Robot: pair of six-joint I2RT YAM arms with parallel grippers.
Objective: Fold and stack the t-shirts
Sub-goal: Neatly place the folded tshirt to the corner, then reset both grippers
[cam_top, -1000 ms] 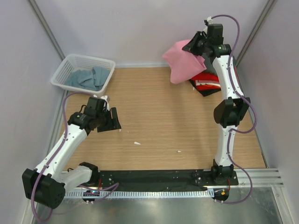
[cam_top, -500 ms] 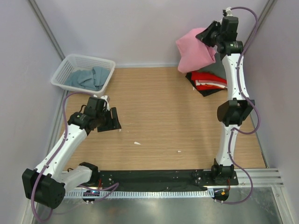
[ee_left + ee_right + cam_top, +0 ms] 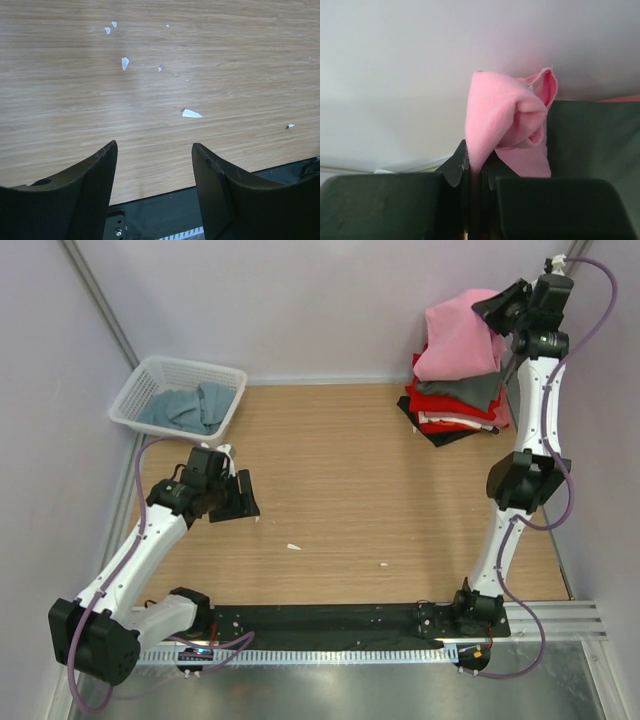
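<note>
From above, the right gripper is clamped on the pink shirt, which hangs over the stack in the far right corner. In the left wrist view, the left gripper stands apart over the wooden table. In the right wrist view, the jaws pinch a pink fold.

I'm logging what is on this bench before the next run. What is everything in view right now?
pink t-shirt: one, pink, pinched in the right gripper and hanging over the pile at the far right.
pile of folded t-shirts: grey on top, red below, black at the bottom; number per colour unclear; far right corner of the table.
basket: one, white lattice plastic, far left corner.
grey-blue t-shirt: at least one, crumpled inside the basket.
scraps: several, white, scattered on the near half of the table.
table: one, light wood.
left gripper: black, open, holding nothing, over bare wood on the left.
right gripper: black, shut on the pink t-shirt, raised at the far right.
</note>
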